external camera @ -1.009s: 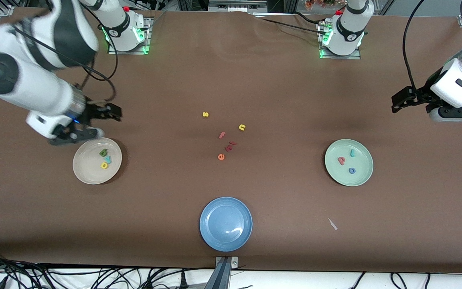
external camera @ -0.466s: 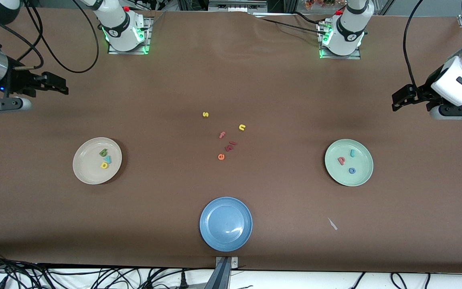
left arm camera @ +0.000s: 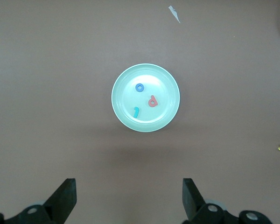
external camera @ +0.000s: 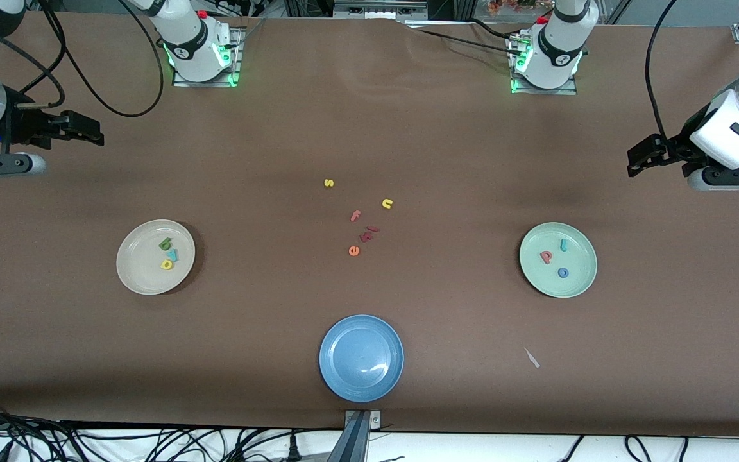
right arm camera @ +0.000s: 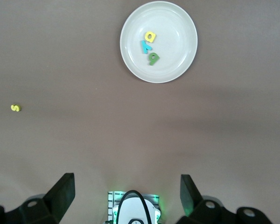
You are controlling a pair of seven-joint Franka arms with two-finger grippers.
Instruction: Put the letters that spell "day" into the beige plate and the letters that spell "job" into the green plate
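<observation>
Round, shallow cream-beige plate (external camera: 155, 257) lies toward the right arm's end of the brown table (external camera: 369, 128). It holds the three small foam letters of "day": green "d" (external camera: 165, 244), teal "y" (external camera: 173, 255) and yellow "a" (external camera: 166, 264), clustered close together; the right wrist view shows the same trio in the plate (right arm camera: 158, 42).

Round, pale mint-green plate (external camera: 558, 260) lies toward the left arm's end of the table. It holds the letters of "job": teal "j" (external camera: 563, 244), pinkish-red "b" (external camera: 546, 256) and blue ring "o" (external camera: 562, 273), each apart from the others.

Round blue plate (external camera: 361, 358) sits at the table edge nearest the front camera. Near the table's centre lie loose letters: yellow "s" (external camera: 328, 183), yellow "n" (external camera: 387, 203), pinkish "f" (external camera: 355, 215) and orange "e" (external camera: 353, 250).

Right gripper (external camera: 84, 128) hangs over the table's edge at its own end, fingers spread and empty. Left gripper (external camera: 640, 157) hangs over the table's edge at its end, likewise released and empty.
</observation>
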